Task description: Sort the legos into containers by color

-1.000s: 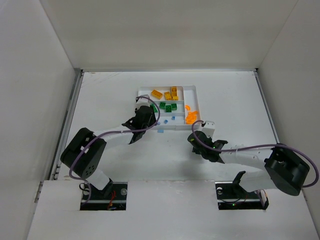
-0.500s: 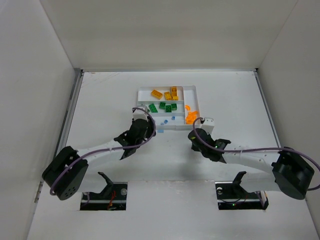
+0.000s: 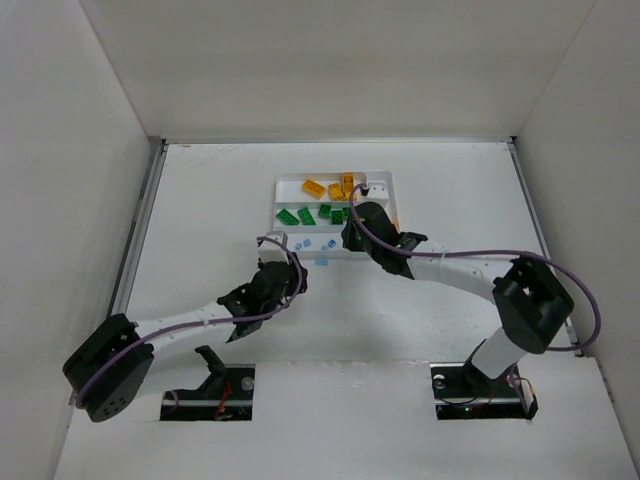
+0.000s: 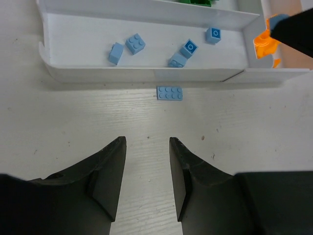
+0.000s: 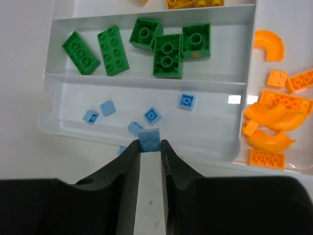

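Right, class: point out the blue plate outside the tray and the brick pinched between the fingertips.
blue plate [image 4: 169, 93]: left wrist view, studded top.
pinched brick [image 5: 149, 139]: right wrist view, studded top.

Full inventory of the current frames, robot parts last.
tray: one, white, four slots, far centre of table
green legos: five, green, middle long slot
light blue legos: five, light blue, near long slot
blue plate: one, light blue, on table outside tray's near wall
held brick: one, light blue, pinched over tray's near wall
orange legos: about eight, orange, narrow vertical slot
yellow legos: at least three, yellow, far long slot
table: one, white
left gripper: one, black, open, empty, near blue plate
right gripper: one, black, shut on held brick
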Available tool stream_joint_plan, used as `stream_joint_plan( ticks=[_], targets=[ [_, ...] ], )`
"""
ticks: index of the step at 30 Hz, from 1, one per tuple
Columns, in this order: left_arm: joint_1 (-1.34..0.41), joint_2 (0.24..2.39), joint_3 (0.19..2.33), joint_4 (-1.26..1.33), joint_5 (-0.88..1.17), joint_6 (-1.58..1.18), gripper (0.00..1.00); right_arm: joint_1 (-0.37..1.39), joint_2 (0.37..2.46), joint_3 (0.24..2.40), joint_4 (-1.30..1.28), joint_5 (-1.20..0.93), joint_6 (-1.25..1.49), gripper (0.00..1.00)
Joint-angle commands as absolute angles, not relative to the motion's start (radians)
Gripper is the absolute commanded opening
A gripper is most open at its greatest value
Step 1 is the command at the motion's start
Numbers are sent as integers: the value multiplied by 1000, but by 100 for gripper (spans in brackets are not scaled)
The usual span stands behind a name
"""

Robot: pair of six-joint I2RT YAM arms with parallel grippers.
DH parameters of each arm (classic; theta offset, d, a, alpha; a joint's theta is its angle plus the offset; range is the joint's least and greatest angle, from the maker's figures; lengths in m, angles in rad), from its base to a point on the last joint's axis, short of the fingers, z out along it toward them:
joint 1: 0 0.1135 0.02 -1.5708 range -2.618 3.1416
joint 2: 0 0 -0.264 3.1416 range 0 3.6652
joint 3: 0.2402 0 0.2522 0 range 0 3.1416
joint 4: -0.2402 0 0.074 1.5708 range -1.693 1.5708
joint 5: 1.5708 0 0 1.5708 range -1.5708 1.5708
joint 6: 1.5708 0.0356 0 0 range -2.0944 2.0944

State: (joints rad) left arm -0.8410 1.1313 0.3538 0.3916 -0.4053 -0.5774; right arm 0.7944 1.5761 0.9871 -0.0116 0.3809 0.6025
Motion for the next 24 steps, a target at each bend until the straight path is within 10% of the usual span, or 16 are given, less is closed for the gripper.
stream_joint_plan(
  ticks=[1,13,24],
  targets=[
    [-838,1062,312,411,-434,-601,38,775,1646,1072,31,324,552,27],
    [-811,994,253,402,-433,-623,38,798,1683,1095,46,354,548,54],
    [-795,991,282,408,-422,-607,38,947,1729,1005,106,382,597,11]
  ],
)
